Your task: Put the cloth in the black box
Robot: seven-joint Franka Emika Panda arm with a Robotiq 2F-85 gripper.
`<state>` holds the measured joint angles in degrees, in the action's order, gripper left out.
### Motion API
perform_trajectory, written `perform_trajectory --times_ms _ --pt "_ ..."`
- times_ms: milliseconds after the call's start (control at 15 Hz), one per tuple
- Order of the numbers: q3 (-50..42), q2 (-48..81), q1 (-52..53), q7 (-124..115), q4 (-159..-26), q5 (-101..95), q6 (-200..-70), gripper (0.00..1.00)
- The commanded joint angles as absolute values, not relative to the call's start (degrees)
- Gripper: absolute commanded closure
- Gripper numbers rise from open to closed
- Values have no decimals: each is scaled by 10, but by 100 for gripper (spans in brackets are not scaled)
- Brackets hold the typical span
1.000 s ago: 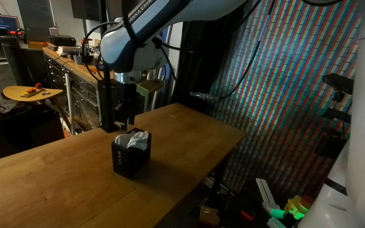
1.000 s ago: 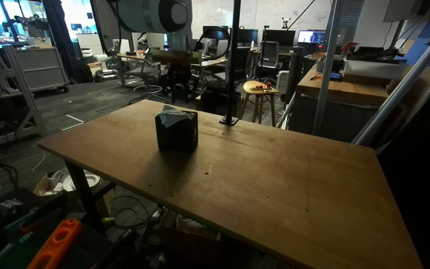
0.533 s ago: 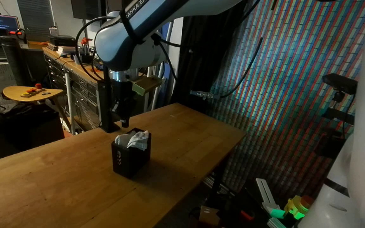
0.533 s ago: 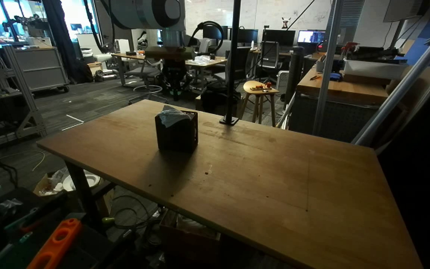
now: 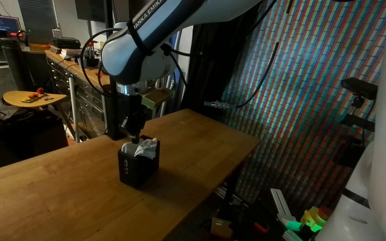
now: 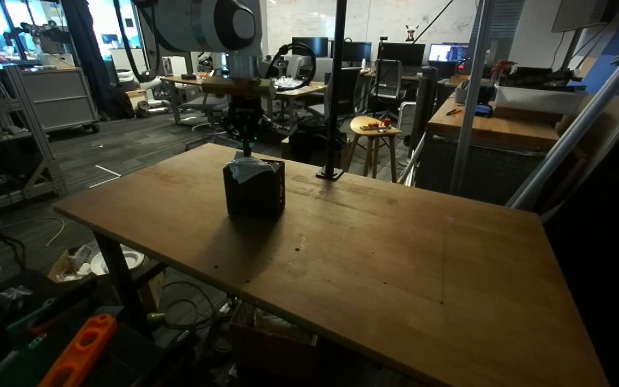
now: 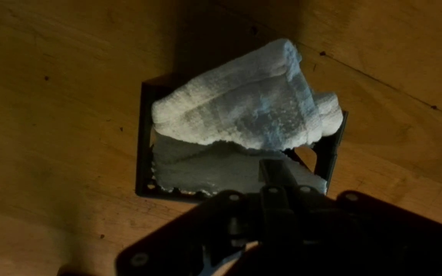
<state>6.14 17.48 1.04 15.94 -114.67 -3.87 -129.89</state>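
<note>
in an exterior view: wooden table (image 6: 395, 242) | black pole (image 6: 336, 88) at far edge | stool (image 6: 359, 122) past far edge | brown box (image 6: 272, 346) below near edge

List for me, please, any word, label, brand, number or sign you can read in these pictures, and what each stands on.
"ANKA EMIKA": on the robot arm, in an exterior view; a black strap runs across its start.
Too small to read: the lines on the computer screen.
Too faint to read: the marks on the whiteboard.
No readable text on the black box or the cloth.
</note>
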Motion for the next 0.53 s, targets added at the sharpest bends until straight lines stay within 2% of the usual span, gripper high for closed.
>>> perform_trajectory --times_ms 0,467 --pt "54 175 11 166 -1158 -42 -1311 99" --pt "59 232 1 194 -1133 -26 -1344 99"
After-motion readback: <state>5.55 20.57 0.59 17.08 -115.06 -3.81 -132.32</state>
